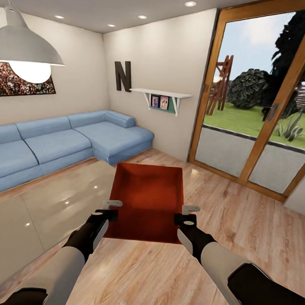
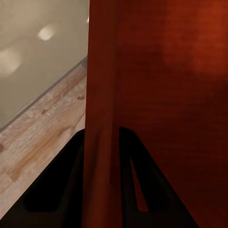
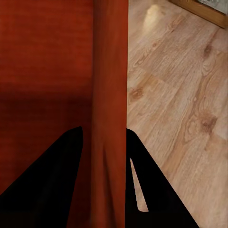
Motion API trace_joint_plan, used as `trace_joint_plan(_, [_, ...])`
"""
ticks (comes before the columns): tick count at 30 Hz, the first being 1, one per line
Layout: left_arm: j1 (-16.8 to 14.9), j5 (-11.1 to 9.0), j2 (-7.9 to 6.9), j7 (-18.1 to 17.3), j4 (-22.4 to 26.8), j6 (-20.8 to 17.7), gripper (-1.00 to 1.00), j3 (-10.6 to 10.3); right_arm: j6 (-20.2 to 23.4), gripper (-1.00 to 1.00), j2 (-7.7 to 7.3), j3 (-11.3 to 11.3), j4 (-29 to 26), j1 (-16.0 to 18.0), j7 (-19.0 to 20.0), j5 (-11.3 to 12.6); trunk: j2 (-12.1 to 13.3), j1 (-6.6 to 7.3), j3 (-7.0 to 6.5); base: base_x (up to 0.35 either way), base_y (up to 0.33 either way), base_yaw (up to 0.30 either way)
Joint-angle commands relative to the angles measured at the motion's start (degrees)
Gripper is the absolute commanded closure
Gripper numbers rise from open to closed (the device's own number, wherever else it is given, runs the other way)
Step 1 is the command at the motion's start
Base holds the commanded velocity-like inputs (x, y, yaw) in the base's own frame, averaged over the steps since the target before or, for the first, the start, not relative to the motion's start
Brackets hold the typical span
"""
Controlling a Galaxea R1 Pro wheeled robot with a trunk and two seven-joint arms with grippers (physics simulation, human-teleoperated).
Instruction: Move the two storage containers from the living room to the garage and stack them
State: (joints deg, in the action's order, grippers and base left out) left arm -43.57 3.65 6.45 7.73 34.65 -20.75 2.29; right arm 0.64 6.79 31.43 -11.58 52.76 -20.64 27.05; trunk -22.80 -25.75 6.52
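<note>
- Orange-red open-top storage container (image 1: 146, 201): near wall's lower edge hidden between the two black grippers; underside not visible.
- Blue corner sofa (image 1: 59, 143): cut off at head view's left edge.
- Small framed pictures (image 1: 159, 102) on white wall shelf (image 1: 161, 93): too small to read.

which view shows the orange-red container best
The head view: the whole open-top storage container shows there, held over the wood floor between the left gripper and right gripper. Each wrist view gives a close look at one thin side wall, left and right, pinched between that gripper's fingers.
</note>
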Motion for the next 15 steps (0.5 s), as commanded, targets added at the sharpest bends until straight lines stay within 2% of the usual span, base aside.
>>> trace_joint_plan(1, [-0.02, 0.13, 0.32, -0.18, -0.02, -0.34, 1.0, 0.79, -0.38, 1.0, 0.5, -0.67, -0.2, 0.07, -0.06, -0.95, -0.12, -0.04, 0.03, 0.0, 0.0, 0.0])
trace_joint_plan(15, [-0.02, 0.13, 0.32, -0.18, -0.02, -0.34, 1.0, 0.79, -0.39, 1.0, 0.5, -0.67, -0.2, 0.07, -0.01, -0.89, -0.12, -0.04, -0.28, 0.0, 0.0, 0.0])
